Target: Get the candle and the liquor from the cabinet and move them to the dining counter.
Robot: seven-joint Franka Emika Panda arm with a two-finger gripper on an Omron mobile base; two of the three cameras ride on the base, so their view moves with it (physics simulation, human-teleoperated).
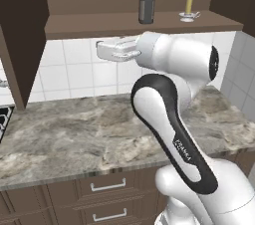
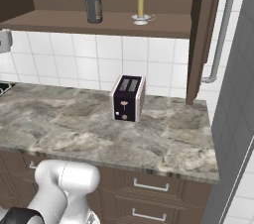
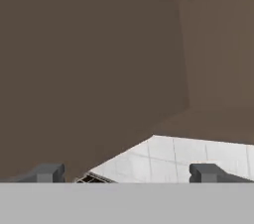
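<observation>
The cabinet (image 1: 99, 24) stands open above the tiled wall. On its brown shelf the liquor (image 1: 146, 1) (image 2: 93, 1), a dark bottle with a red cap, stands upright. To its right is the candle (image 1: 189, 4) (image 2: 141, 6), a pale yellow stick in a white holder. My gripper (image 1: 102, 51) hangs just below the shelf, left of and lower than the bottle, pointing left. In the hand view its fingertips (image 3: 47, 172) are wide apart with nothing between them, facing brown cabinet wood and white tiles. The dining counter is out of view.
A marble worktop (image 1: 74, 134) backed by white tiles runs below, over brown drawers (image 1: 107, 186). A black and white toaster (image 2: 128, 98) stands on it under the candle. The cabinet's open door (image 2: 201, 34) with a long silver handle (image 2: 222, 29) juts out at the right; another door (image 1: 20, 35) at the left.
</observation>
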